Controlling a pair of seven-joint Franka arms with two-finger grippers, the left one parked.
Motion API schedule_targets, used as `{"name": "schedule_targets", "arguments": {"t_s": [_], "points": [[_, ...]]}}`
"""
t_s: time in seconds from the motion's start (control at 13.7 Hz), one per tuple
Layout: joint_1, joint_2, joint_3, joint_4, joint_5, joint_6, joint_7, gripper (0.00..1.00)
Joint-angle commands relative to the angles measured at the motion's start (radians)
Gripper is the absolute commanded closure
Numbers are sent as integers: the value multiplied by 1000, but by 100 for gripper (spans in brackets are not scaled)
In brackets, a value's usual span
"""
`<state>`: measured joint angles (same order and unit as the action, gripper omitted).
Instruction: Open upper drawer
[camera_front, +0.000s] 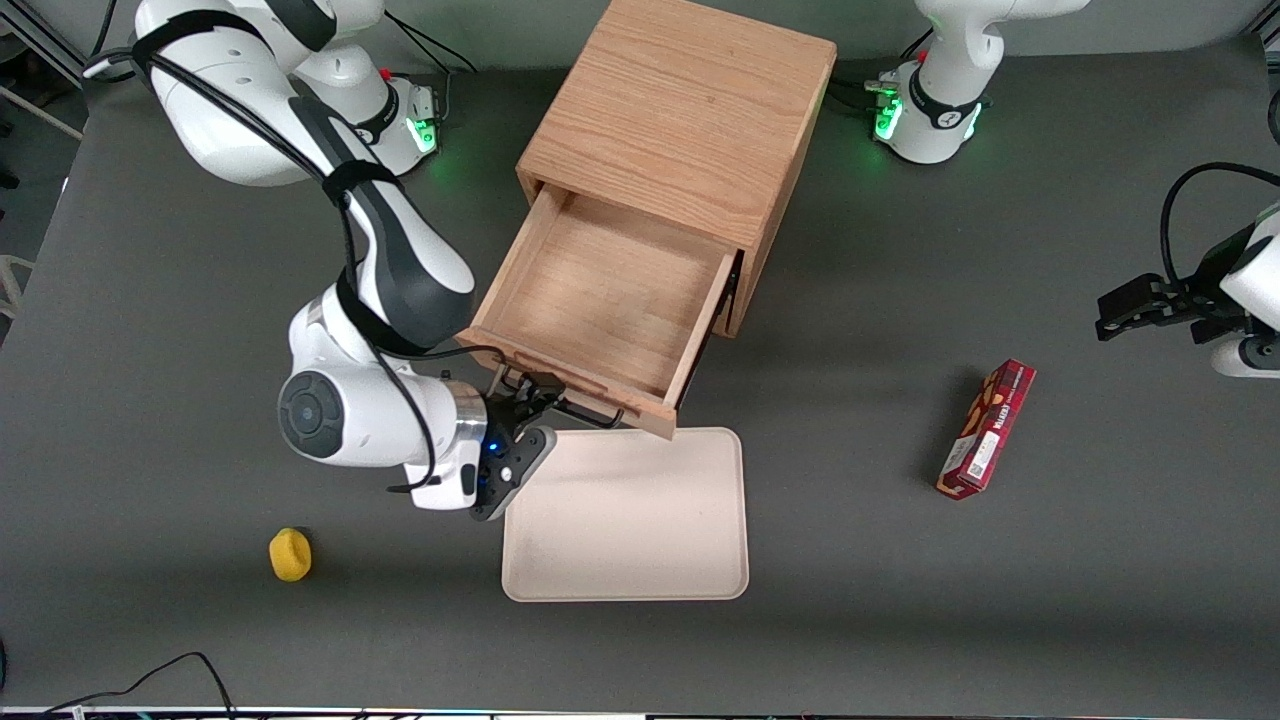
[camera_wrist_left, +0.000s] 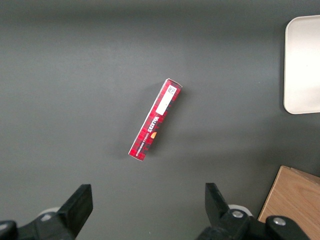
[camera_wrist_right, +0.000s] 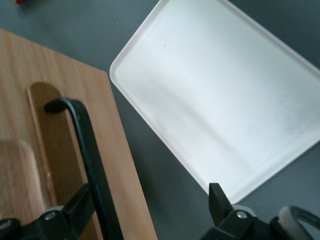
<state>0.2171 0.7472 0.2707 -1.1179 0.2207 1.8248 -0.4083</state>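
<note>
A tray (camera_front: 625, 520) lies on the counter (camera_front: 900, 620), near the pincer (camera_front: 528, 398) with its fingers spread around the handle (camera_wrist_right: 87, 150) of the pulled-out upper drawer (camera_front: 600, 290), the lower drawer hidden beneath.

Even, diffuse overhead light fills the front view, so the cabinet (camera_front: 690, 130), the red box (camera_front: 986, 430) and the yellow object (camera_front: 290, 555) throw only soft, short shadows on the dark table (camera_front: 1000, 620), while green lamps glow at the arm bases. The right wrist view is soft close up: the black handle (camera_wrist_right: 90, 160) and the gripper (camera_wrist_right: 150, 212) at the drawer front are blurred, and the pale tray (camera_wrist_right: 220, 100) is bright, nearly washed out. The left wrist view is dimmer but sharp on the box print.
</note>
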Motion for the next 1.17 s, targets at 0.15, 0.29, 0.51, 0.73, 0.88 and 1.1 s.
{"name": "schedule_targets", "arguments": {"t_s": [0.15, 0.29, 0.51, 0.73, 0.88, 1.1], "points": [[8, -18, -10, 98, -17, -111, -32, 0], [-1, -130, -11, 90, -21, -162, -23, 0], [-7, -264, -31, 60, -130, -252, -20, 0], [-7, -438, -97, -11, -205, -358, 145, 0], [-7, -538, -166, -36, -199, -462, 371, 0], [-7, -658, -264, -52, -201, -661, 436, 0]]}}
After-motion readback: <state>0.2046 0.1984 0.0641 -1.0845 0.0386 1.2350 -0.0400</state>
